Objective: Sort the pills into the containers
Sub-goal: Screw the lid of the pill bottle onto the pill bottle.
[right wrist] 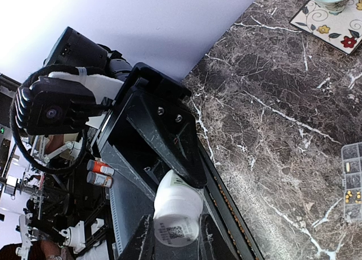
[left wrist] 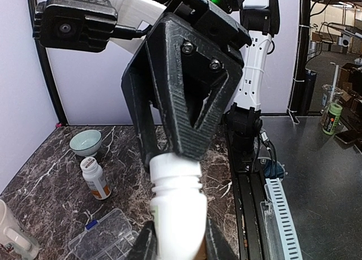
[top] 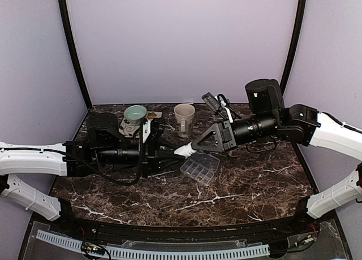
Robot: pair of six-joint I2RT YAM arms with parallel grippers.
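Dark marbled worktop (top: 254, 186) carries the clear organizer tray (top: 199, 168) near its middle. High above the worktop, the left fingers (left wrist: 146, 244) and right fingers (right wrist: 142, 246) pinch one white pill bottle (left wrist: 176, 215) from opposite ends, seemingly level.

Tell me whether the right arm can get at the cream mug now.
Probably not: the right end effector is shut on the white bottle that the left end effector also grips. The mug itself stands unblocked.

Pill tray (right wrist: 352, 181) cut off by right wrist view's edge.
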